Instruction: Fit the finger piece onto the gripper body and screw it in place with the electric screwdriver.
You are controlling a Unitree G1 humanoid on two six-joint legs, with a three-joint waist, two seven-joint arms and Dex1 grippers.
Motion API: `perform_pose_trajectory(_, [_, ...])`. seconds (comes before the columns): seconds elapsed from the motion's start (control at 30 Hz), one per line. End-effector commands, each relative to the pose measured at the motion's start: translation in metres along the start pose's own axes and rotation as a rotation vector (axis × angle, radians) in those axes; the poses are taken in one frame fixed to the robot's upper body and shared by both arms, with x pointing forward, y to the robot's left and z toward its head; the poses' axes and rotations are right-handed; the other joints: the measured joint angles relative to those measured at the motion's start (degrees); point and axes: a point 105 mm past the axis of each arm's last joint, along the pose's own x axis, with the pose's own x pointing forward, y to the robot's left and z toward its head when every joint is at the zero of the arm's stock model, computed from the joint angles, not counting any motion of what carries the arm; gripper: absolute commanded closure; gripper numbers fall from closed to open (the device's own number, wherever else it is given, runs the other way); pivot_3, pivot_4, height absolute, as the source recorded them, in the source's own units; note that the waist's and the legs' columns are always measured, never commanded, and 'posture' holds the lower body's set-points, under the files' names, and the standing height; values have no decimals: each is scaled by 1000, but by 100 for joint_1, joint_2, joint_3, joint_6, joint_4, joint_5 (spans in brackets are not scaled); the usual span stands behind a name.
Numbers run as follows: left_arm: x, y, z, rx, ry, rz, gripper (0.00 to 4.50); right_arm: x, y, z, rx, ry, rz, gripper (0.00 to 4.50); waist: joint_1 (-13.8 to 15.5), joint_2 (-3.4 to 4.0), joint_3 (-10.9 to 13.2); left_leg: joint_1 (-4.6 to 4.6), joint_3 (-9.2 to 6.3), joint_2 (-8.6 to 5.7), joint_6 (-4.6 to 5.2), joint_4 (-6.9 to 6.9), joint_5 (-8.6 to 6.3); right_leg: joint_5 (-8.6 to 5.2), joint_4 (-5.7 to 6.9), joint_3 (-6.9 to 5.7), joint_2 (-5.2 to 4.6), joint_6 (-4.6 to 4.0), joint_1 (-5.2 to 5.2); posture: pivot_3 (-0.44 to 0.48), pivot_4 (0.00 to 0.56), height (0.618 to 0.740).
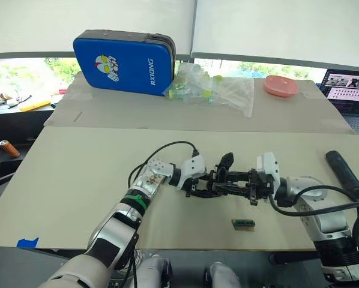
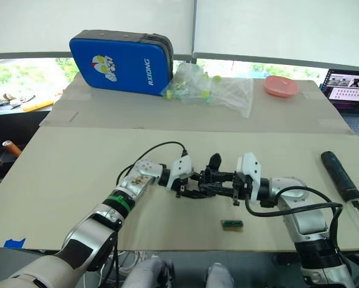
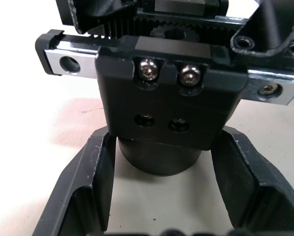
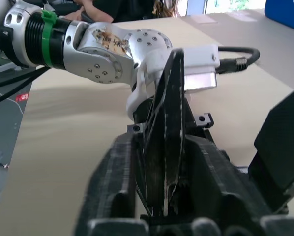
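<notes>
Gripper body (image 3: 166, 115): black, toothed rack, two bright screws; clamped between left gripper (image 1: 199, 180) fingers. Finger piece (image 4: 167, 147): tapered, pinched by right gripper (image 1: 251, 187). Electric screwdriver (image 1: 346, 174) at 3 o'clock.

"rxiong" on blue case (image 1: 124, 62)

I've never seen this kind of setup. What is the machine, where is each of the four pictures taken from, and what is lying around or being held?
It is a two-armed humanoid robot. Two pictures come from its head camera, looking down over the arms; the other two come from cameras on each wrist, looking along the black fingers. Mid-table, the left gripper straddles the round base of the gripper body, a small black assembly. The right gripper is shut on the finger piece and holds it against the body. The electric screwdriver lies untouched on the table to the right. Farther back lie a blue case, a plastic bag and a pink dish.
</notes>
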Motion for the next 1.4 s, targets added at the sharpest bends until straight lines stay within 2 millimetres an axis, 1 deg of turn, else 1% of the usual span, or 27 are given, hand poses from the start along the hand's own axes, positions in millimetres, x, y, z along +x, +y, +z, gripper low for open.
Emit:
perform_pose_trajectory(0.03, [0, -5, -12, -22, 44, -9, 2186, 0, 6, 38, -146, -100, 32, 1302, 1, 0, 0, -2, 0, -1, 0, 0, 0, 0, 0, -1, 2, 0, -1, 0, 150, 740])
perform_pose_trajectory(0.07, [0, -5, -13, -23, 45, -7, 2186, 1, 6, 42, -150, -108, 31, 958, 0, 0, 0, -2, 0, 0, 1, 0, 0, 0, 0, -1, 2, 0, -2, 0, 150, 740])
perform_pose_trajectory(0.13, [-1, -5, -14, -30, 46, -5, 2186, -1, 9, 42, -143, -97, 35, 237, 2, 0, 0, -2, -1, 0, 0, 0, 0, 0, -1, -2, 1, 0, -1, 0, 150, 740])
perform_pose_trajectory(0.17, [-1, -5, -14, -31, 46, -5, 2186, -2, 9, 41, -140, -94, 38, 18, 1, 0, 0, -2, -1, 0, 0, 0, 0, 0, -1, -2, 0, 0, -1, 0, 150, 740])
perform_pose_trajectory(0.3, [-1, -7, -16, -33, 51, -11, 2186, -9, 7, 41, -128, -97, 7, 18, -1, 0, 0, -2, 0, 0, 1, 0, -1, 0, -2, -1, -3, 0, -2, 0, 150, 740])
perform_pose_trajectory(0.4, [0, -7, -16, -30, 52, -10, 2186, -13, 8, 50, -157, -124, -3, 18, 0, 0, 0, -2, 0, 1, 1, 0, -1, 0, -2, -1, -2, 0, -2, 0, 150, 740])
perform_pose_trajectory(0.47, [0, -5, -16, -48, 46, 3, 2186, -15, 10, 59, -185, -143, -3, 18, 2, 0, 0, -2, 0, 1, 2, 0, -1, 0, -2, -1, -3, 0, -1, 0, 150, 740])
perform_pose_trajectory(0.53, [-1, -1, -16, -63, 45, 32, 1144, -17, 11, 65, -209, -151, -8, 0, 3, 0, 0, -2, 0, 1, 2, 0, -2, 0, -2, -1, -4, 0, -1, 0, 150, 740])
perform_pose_trajectory(0.57, [-1, -1, -16, -65, 45, 32, 775, -19, 12, 68, -220, -153, -13, 0, 6, 0, 0, -2, 0, 1, 3, 0, -2, 0, -2, -1, -5, 0, 0, 0, 150, 740])
perform_pose_trajectory(0.6, [-2, -1, -15, -54, 41, 32, 232, -21, 14, 71, -230, -153, -18, 0, 16, 0, 0, -2, -1, 1, 3, 0, -2, 0, -2, -1, -5, 0, -1, 0, 150, 740])
perform_pose_trajectory(0.63, [-2, -3, -15, -46, 36, 23, 49, -22, 15, 74, -237, -154, -22, 0, 16, 0, 0, -2, -2, 1, 3, 0, -2, 0, -3, -3, -5, 0, 2, 0, 150, 740])
perform_pose_trajectory(0.7, [-8, -4, -15, -43, 32, 12, 49, -26, 18, 81, -259, -158, -37, 0, 9, 0, 0, -2, -2, 0, 2, 0, -2, 1, -3, -2, -8, 2, 1, 0, 150, 740])
perform_pose_trajectory(0.77, [-19, -2, -16, -48, 27, 20, 49, -34, 22, 91, -279, -162, -69, 0, 4, 0, 0, -2, -1, 1, 2, 0, -2, 1, -3, 0, -10, 1, 0, 0, 150, 740])
perform_pose_trajectory(0.9, [-51, 1, -15, -43, -5, 51, 49, -62, 28, 102, -276, -148, -218, 0, 3, 0, 0, -2, -2, 5, 0, -12, -1, 0, -7, 0, -10, -1, -3, 0, 150, 740])
perform_pose_trajectory(0.93, [-60, 2, -13, -43, -28, 65, 49, -70, 30, 103, -269, -137, -266, 0, 7, 0, 0, -3, -2, 6, -1, -14, 0, 0, -8, -1, -10, -1, -3, 0, 150, 740])
perform_pose_trajectory(1.0, [-86, 2, -7, -77, -94, 86, 49, -96, 36, 99, -245, -93, -405, 0, 15, 0, 0, -2, -1, 6, -2, -17, 0, -1, -8, -1, -8, -1, -2, 0, 150, 740])
perform_pose_trajectory(1.07, [-109, -8, -2, -106, -141, 44, 49, -120, 43, 95, -235, -34, -560, 0, 32, 0, 0, -5, -2, 6, -2, -18, 0, -1, -9, -2, -7, -1, -1, 0, 150, 740])
perform_pose_trajectory(1.13, [-127, -16, 6, -95, -178, 13, 49, -138, 52, 95, -227, -1, -669, 0, 41, 2, 1, -6, -2, 2, -4, -21, 0, -1, -10, -3, 1, 0, -5, 0, 150, 740])
perform_pose_trajectory(1.17, [-132, -19, 10, -90, -191, 7, 49, -142, 56, 96, -223, 7, -698, 0, 47, 4, 1, -6, -1, 2, -5, -20, -1, -1, -11, -3, 3, 1, -3, 0, 150, 740])
perform_pose_trajectory(1.23, [-147, -16, 27, -69, -264, 54, 49, -162, 71, 90, -203, 73, -809, 0, 81, 5, 1, -2, -2, -3, -10, -20, -3, 1, -13, 0, 0, 5, 2, 0, 150, 740])
perform_pose_trajectory(1.3, [-157, -15, 39, -40, -300, 90, 49, -185, 85, 82, -178, 141, -943, 0, 114, 6, 1, 3, -12, -4, -15, -20, -4, 2, -23, 2, 0, 10, 16, 0, 150, 740])
perform_pose_trajectory(1.4, [-165, -12, 49, -39, -325, 134, 49, -219, 105, 68, -109, 191, -1145, 0, 121, 12, -2, 15, -13, -6, -17, -27, -8, 0, -32, 10, 2, 13, 23, 0, 150, 740])
